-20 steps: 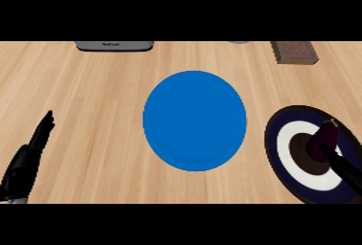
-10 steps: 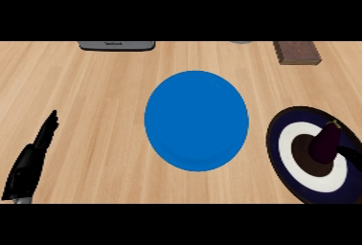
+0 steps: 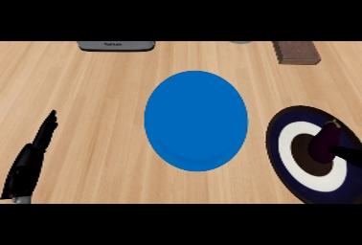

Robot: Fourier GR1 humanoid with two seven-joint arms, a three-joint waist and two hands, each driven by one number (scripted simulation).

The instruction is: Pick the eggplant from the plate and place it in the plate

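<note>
We log: eggplant [image 3: 326,143] lying on the dark ringed plate [image 3: 286,162], touching our right robot hand [image 3: 348,155], whose fingers we cannot tell. Blue plate [image 3: 196,119] sits between; left robot hand [image 3: 32,155] hovers open above the counter [image 3: 92,95].

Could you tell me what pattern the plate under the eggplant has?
Concentric dark navy and white rings, seen in the head view.
</note>
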